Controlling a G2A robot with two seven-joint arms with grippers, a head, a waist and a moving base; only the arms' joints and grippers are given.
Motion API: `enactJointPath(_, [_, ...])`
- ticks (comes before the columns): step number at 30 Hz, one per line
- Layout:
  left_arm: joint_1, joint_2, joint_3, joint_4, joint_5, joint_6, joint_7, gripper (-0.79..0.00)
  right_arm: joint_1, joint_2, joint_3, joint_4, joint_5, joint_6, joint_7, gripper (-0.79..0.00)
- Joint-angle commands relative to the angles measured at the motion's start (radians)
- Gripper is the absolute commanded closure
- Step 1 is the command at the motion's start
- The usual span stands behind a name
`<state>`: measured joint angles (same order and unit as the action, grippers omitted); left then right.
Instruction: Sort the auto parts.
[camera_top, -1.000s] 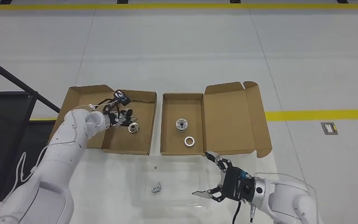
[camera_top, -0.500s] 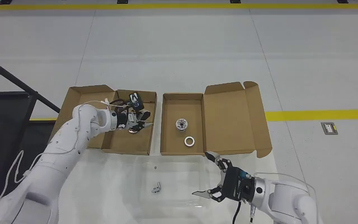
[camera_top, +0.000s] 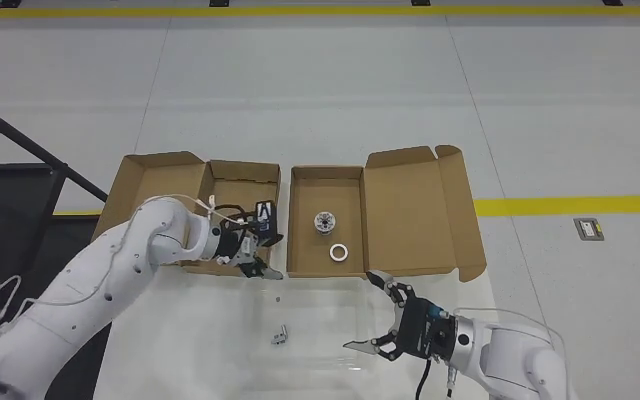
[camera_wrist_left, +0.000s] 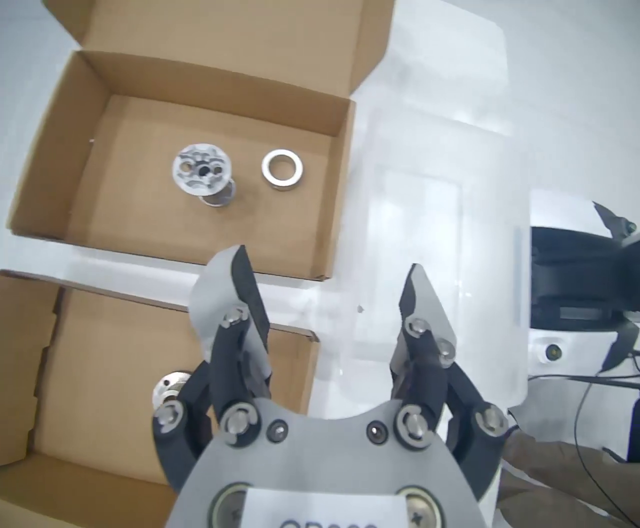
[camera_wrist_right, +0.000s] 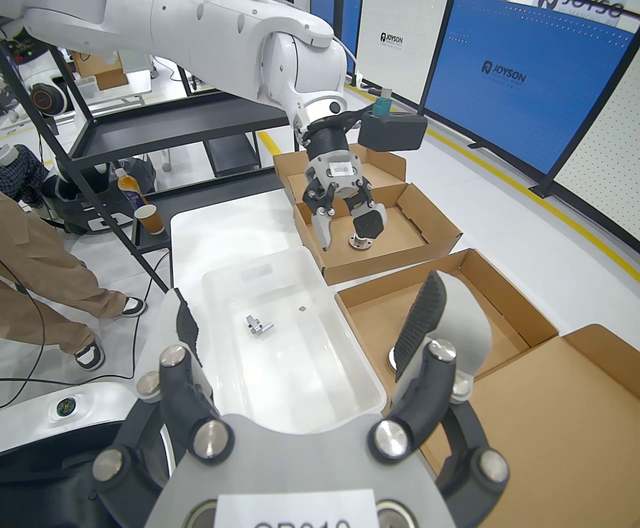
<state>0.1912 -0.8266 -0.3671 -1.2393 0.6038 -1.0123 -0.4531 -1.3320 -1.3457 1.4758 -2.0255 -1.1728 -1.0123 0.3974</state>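
Top view showed two small parts (camera_top: 279, 336) left in the tray (camera_top: 320, 320), the ring (camera_top: 340, 252) boxed. Left tool (camera_wrist_left: 327, 265) and right tool (camera_wrist_right: 307, 295) were spread, empty.

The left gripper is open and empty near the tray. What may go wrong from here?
1. The left gripper hangs by the left box's near wall; descending, it might catch the cardboard.
2. The bracket in the clear tray is small, so the gripper may push it instead of gripping.
3. The right gripper hangs open by the same tray, so the arms might collide.
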Motion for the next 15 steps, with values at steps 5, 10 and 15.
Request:
enactJointPath(5, [-0.045, 0.079, 0.079, -0.166, -0.182, 0.0, -0.276, -0.785, 0.0, 0.0, 0.0, 0.0, 0.0, 0.0, 0.0, -0.785])
enactJointPath(10, [-0.045, 0.079, 0.079, -0.166, -0.182, 0.0, -0.276, -0.785, 0.0, 0.0, 0.0, 0.0, 0.0, 0.0, 0.0, -0.785])
enactJointPath(15, [-0.045, 0.079, 0.079, -0.166, -0.182, 0.0, -0.276, -0.785, 0.0, 0.0, 0.0, 0.0, 0.0, 0.0, 0.0, -0.785])
